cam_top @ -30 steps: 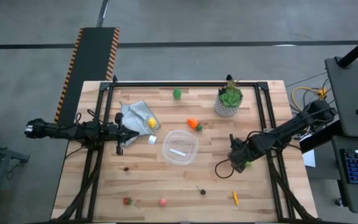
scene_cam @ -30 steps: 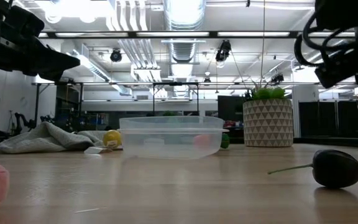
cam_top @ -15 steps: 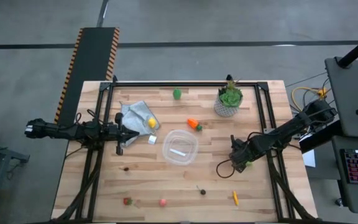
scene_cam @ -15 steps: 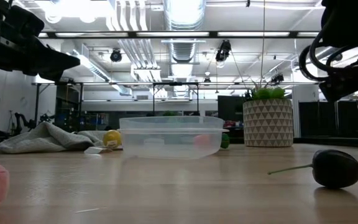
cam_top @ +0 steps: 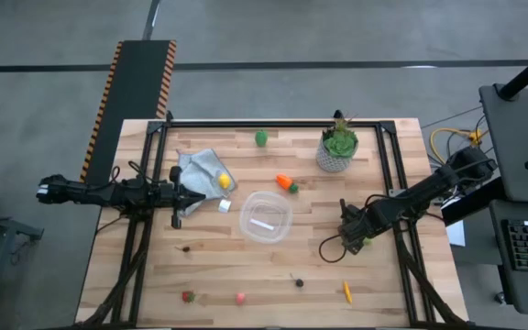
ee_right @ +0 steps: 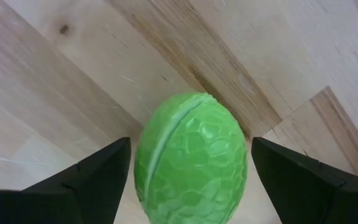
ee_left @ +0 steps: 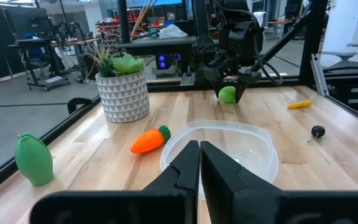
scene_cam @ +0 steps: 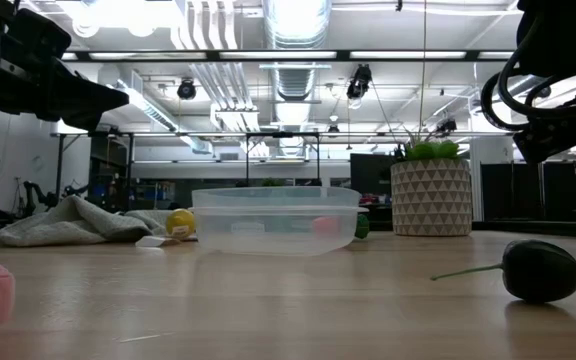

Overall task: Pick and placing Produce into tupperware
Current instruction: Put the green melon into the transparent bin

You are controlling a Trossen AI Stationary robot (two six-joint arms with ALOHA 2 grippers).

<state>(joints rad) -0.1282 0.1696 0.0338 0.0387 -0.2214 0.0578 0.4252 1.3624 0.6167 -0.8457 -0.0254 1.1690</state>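
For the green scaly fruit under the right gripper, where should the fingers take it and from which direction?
Judging by the right wrist view, the green scaly fruit is best gripped across its rounded middle, coming straight down from above. It lies on the table with clear wood on both flanks, and the right gripper already straddles it, fingers open.

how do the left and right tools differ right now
The left tool is shut and empty, waiting beside the grey cloth at the table's left. The right tool is open, its fingers straddling a green toy vegetable on the wood right of the clear container, not visibly touching it. Both are dark, two-fingered.
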